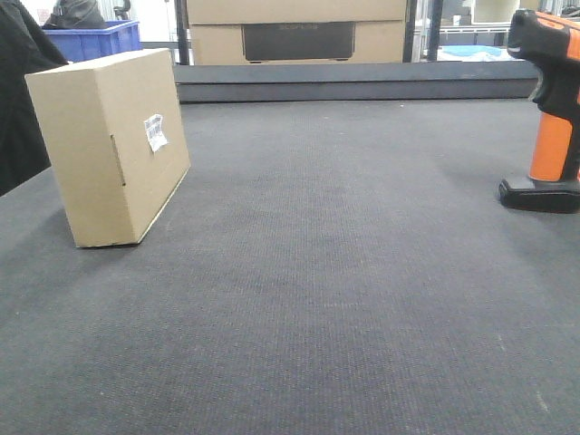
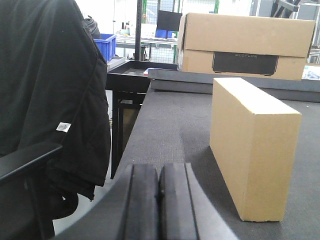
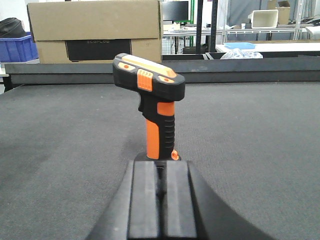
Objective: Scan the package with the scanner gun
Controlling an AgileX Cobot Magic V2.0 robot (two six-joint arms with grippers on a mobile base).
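The package (image 1: 109, 145), a flat brown cardboard box, stands on edge at the table's left, its small white label (image 1: 155, 132) facing right. In the left wrist view the package (image 2: 252, 150) is ahead and to the right of my left gripper (image 2: 159, 172), which is shut and empty. The scanner gun (image 1: 551, 109), with black head and orange handle, stands upright on its base at the right edge. In the right wrist view the scanner gun (image 3: 152, 107) stands straight ahead of my right gripper (image 3: 161, 167), which is shut with nothing held.
Dark grey felt covers the table (image 1: 326, 272). Larger brown cartons with a dark panel (image 1: 297, 32) sit behind the raised back ledge. A blue crate (image 1: 95, 38) is at the far left. A black jacket on a chair (image 2: 45, 90) hangs off the table's left side.
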